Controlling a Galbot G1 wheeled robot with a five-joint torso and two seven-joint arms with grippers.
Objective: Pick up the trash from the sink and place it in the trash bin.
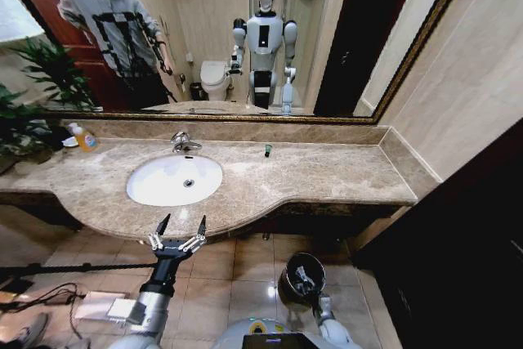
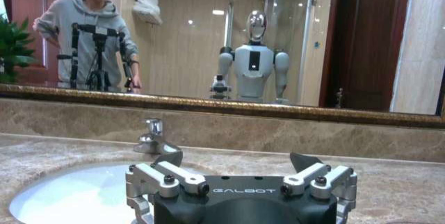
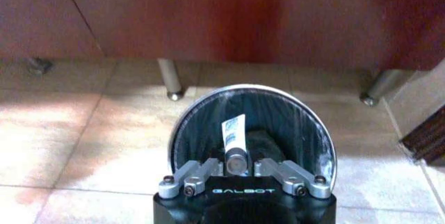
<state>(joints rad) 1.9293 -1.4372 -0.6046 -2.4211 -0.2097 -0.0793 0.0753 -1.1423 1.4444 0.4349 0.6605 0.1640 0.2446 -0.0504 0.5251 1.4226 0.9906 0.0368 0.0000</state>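
Note:
The white oval sink sits in the beige marble counter, its drain showing below the chrome faucet. A tiny dark-green-capped piece stands on the counter to the right of the faucet. My left gripper hangs open just in front of the counter's edge, level with the basin, with nothing between its fingers. Low on the right, my right gripper is shut on a white tube over the black trash bin. The white tube with blue print is held above the bin.
An orange soap bottle stands at the counter's far left beside a green plant. A mirror runs behind the counter. Dark cabinet fronts and metal legs stand behind the bin. Cables lie on the tiled floor at left.

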